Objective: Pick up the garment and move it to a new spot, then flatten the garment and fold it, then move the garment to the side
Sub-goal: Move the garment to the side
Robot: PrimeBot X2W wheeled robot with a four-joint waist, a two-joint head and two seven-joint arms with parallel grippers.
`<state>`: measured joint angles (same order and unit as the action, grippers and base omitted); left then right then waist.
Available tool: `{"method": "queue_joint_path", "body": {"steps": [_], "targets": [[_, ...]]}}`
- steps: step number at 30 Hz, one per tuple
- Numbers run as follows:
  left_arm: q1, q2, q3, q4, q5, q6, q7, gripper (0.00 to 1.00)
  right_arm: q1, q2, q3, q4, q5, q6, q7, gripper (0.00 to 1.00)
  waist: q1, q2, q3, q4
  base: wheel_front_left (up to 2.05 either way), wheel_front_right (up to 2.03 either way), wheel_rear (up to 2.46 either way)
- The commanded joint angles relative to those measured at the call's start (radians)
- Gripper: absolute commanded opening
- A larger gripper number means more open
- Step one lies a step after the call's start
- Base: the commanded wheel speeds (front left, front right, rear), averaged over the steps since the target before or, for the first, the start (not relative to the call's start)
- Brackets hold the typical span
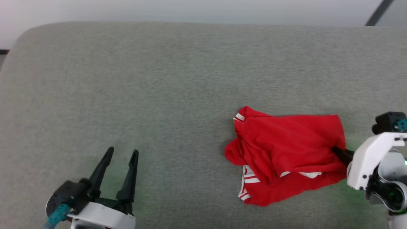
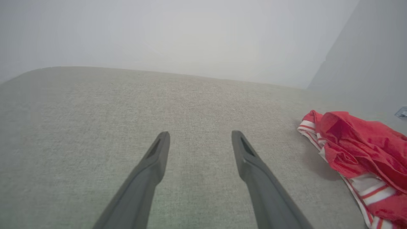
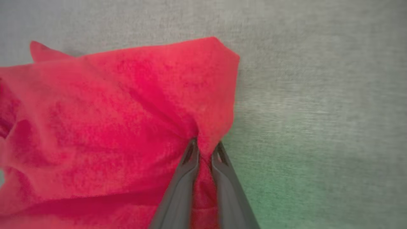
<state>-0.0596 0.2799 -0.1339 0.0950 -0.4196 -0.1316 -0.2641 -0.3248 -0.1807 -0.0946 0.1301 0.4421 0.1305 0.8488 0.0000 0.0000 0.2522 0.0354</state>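
Note:
The garment (image 1: 286, 152) lies crumpled on the grey cushion at the right: red cloth with white and red striped trim showing at its left and lower edges. Its lettering is hidden in the folds. My right gripper (image 1: 336, 150) comes in from the right and is shut on the garment's right edge; in the right wrist view the two fingers (image 3: 205, 144) pinch a ridge of red cloth (image 3: 127, 127). My left gripper (image 1: 120, 152) stands open at the lower left, well apart from the garment (image 2: 359, 149), with bare cushion between its fingers (image 2: 200, 136).
The grey fabric surface (image 1: 159, 79) stretches wide to the left and back, with a rounded far-left corner. A pale wall (image 1: 190, 9) rises behind it. A dark slanted bar (image 1: 378, 12) shows at the top right.

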Motion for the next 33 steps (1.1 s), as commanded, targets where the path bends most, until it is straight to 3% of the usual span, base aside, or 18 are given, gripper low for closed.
{"method": "queue_joint_path", "body": {"steps": [1,10,16,25,33], "targets": [[-0.007,0.005,-0.006,-0.004,0.008,0.002,0.001,1.00,0.025,-0.012,-0.007,-0.008,0.013,0.000,-0.015,0.00,0.0000,0.0000,-0.005,-0.041,0.00,0.00,0.00],[-0.089,0.046,-0.069,-0.049,0.028,0.002,0.001,1.00,0.073,-0.028,-0.134,-0.071,0.030,0.000,-0.152,0.00,0.0000,0.0000,0.019,-0.189,0.00,0.00,0.00],[-0.112,0.078,-0.067,-0.078,0.029,0.002,0.001,1.00,0.023,-0.028,-0.193,-0.044,0.009,0.000,-0.198,0.00,0.0000,0.0000,0.050,-0.271,0.00,0.00,0.00],[-0.170,0.122,-0.034,-0.141,0.048,0.002,0.001,1.00,-0.106,-0.061,-0.286,0.057,-0.059,0.000,-0.298,0.00,0.0000,0.0000,0.117,-0.313,0.00,0.00,0.00],[-0.213,0.199,-0.069,-0.214,0.077,0.002,0.001,1.00,-0.234,-0.100,-0.297,0.145,-0.148,0.000,-0.372,0.00,0.0000,0.0000,0.197,-0.314,0.00,0.00,0.00]]}}
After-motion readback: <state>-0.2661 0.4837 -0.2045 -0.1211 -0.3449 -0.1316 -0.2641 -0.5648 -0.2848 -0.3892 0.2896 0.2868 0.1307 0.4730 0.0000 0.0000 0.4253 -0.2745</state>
